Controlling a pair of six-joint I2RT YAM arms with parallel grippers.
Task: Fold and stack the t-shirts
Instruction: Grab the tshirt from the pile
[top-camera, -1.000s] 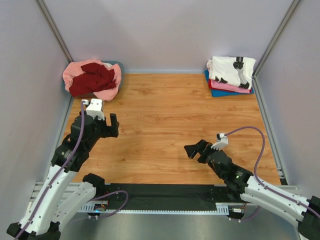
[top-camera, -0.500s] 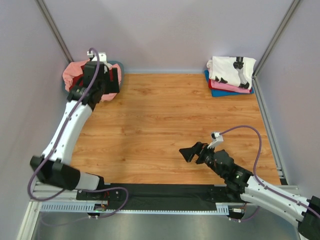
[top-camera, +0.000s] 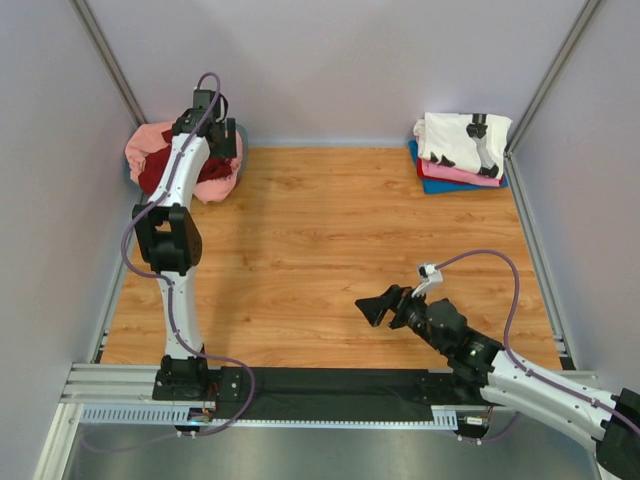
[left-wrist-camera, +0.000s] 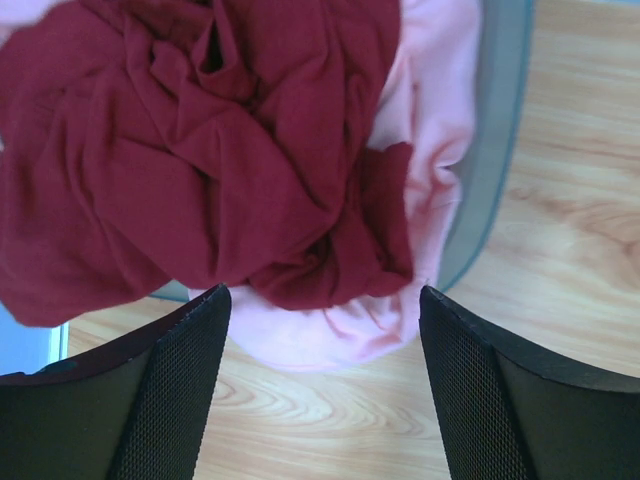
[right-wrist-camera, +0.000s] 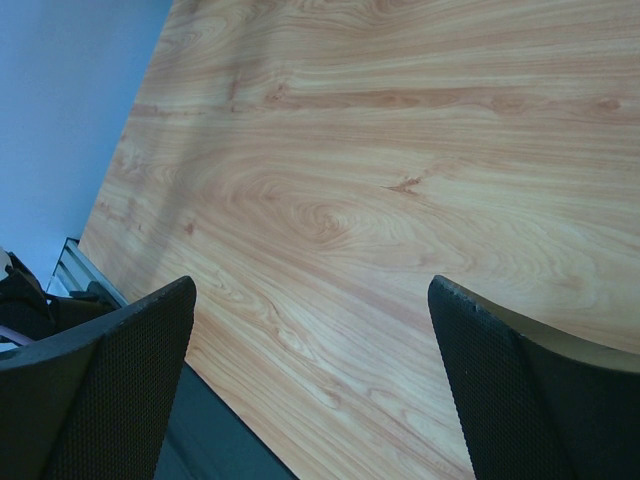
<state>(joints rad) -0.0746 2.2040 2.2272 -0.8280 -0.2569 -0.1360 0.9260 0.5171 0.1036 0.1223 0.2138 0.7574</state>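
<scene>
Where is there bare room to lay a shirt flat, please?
The middle of the table is bare, between the crumpled pile far left and the folded stack far right. Both far corners are crowded; the right gripper hangs near-centre.

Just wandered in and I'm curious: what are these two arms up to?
It's a laundry-folding job. The left gripper, open, hangs over a crumpled dark red t-shirt on a salmon-pink t-shirt in the far left corner, gripping nothing. The right gripper hovers open over the table. A folded stack, white printed t-shirt on top, sits in the far right corner.
</scene>
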